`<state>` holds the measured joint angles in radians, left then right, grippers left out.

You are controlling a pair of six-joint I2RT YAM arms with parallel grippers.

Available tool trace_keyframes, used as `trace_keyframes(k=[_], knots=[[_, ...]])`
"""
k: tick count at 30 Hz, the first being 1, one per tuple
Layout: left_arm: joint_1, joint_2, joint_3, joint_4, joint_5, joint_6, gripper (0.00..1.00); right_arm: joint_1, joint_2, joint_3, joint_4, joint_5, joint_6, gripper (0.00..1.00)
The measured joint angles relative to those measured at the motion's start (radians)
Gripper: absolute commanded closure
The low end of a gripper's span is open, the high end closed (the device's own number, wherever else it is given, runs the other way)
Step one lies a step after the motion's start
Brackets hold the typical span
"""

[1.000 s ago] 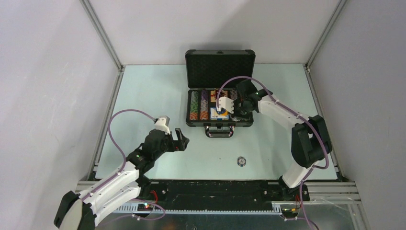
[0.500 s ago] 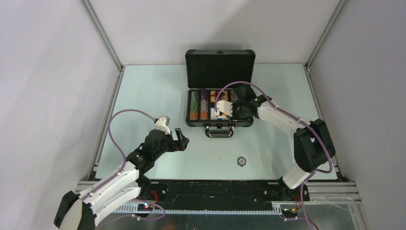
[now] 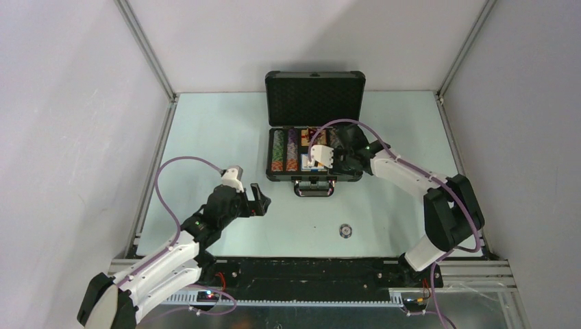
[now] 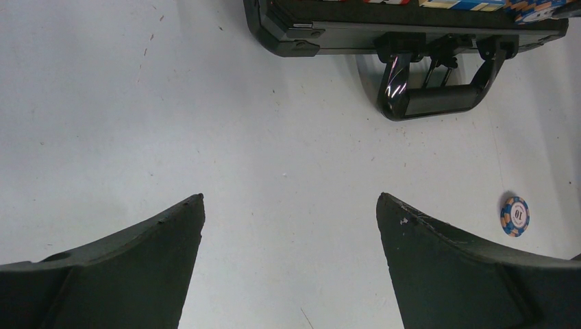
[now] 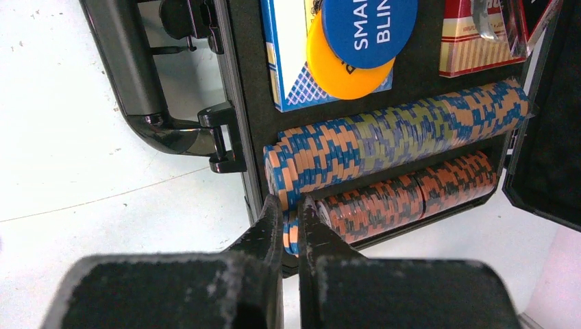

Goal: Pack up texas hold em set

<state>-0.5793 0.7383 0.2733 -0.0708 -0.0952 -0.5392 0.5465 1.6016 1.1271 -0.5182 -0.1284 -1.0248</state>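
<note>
Lying loose toward the front: one stray chip (image 3: 346, 231), marked 10, well apart from the briefcase (image 3: 314, 177).

Left gripper (image 4: 291, 205): jaws spread wide, empty, above bare table (image 3: 205, 137).

Right gripper (image 5: 291, 209): pinched on one edge-on held chip (image 5: 291, 236), at the handle-side end of the blue-orange chip row (image 5: 397, 133).

Surface: pale, lightly scuffed. Grey walls, aluminium corner posts.

Briefcase: far centre, open, lid (image 3: 314, 96) upright at the back, handle (image 4: 428, 96) toward the arms. Long axis left to right; chip rows run front to back.
</note>
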Motion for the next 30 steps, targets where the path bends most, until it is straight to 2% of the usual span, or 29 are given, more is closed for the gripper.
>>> trace_keyframes(k=[13,30], knots=[[0.000,0.015,0.000,0.000,0.000,0.000,0.00,-0.087,-0.067,-0.028,-0.035,-0.116,-0.028,1.00],[0.000,0.024,0.000,0.000,0.001,0.000,0.00,-0.150,-0.120,-0.029,-0.028,-0.087,-0.050,1.00]])
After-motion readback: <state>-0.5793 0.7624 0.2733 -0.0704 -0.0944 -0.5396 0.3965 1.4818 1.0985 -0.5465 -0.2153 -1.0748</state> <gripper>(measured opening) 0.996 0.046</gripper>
